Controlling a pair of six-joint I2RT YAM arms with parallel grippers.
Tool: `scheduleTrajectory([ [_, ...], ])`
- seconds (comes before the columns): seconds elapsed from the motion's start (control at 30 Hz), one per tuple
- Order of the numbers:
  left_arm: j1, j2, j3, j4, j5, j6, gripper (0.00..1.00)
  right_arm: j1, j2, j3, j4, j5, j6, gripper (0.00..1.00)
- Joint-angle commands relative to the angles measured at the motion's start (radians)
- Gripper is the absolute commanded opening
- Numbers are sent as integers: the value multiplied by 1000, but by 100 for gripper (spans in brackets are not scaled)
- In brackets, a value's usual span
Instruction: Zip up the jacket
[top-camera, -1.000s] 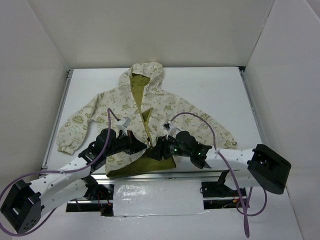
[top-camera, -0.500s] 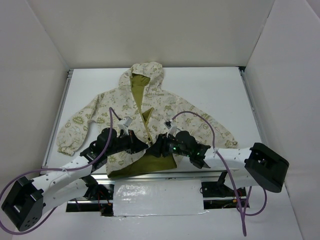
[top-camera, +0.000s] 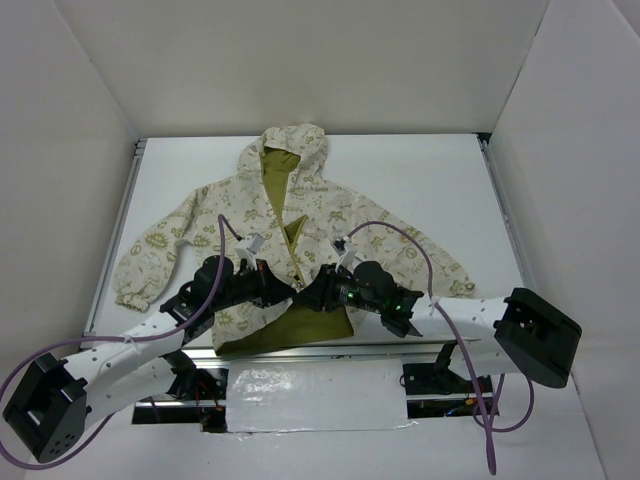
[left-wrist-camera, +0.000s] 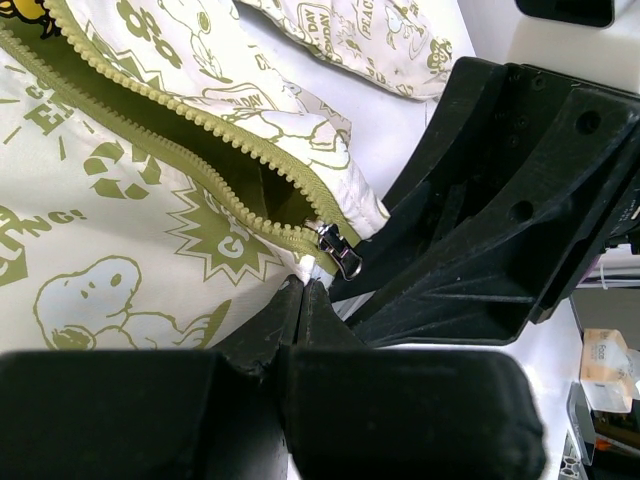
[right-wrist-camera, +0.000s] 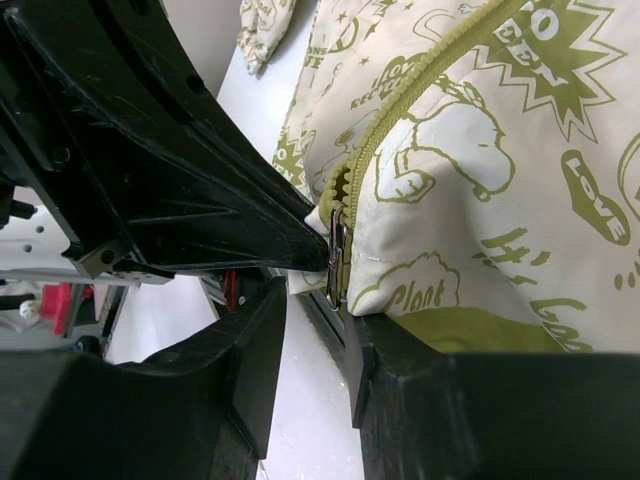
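Note:
The cream jacket (top-camera: 335, 215) with olive doodle prints lies flat on the white table (top-camera: 440, 180), hood at the far side, its front open above the hem. The metal zipper slider (left-wrist-camera: 339, 250) sits at the bottom of the olive zipper. My left gripper (top-camera: 286, 290) is shut on the hem corner of the jacket (left-wrist-camera: 120, 250) just below the slider. My right gripper (top-camera: 313, 295) is open, its fingers (right-wrist-camera: 255, 345) on either side of the hanging zipper pull (right-wrist-camera: 335, 262), without pinching it. The jacket (right-wrist-camera: 480, 150) fills the upper right of the right wrist view.
White walls enclose the table on three sides. A metal rail (top-camera: 330, 347) runs along the near table edge, with a crinkled silver patch (top-camera: 315, 395) below it. Olive lining (top-camera: 300, 325) folds out at the hem between the arms. Purple cables (top-camera: 400, 240) loop over both arms.
The right gripper has edged slightly away from the near table edge, towards the zipper bottom. The left gripper and the jacket have hardly moved.

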Motion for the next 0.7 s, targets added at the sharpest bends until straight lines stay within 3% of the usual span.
scheduleTrajectory([
  [0.0, 1, -10, 25, 65, 18, 13, 0, 4, -32, 22, 19, 23, 22, 36],
  [0.67, 1, -27, 7, 60, 6, 19, 0, -26, -72, 70, -100, 14, 60, 30],
])
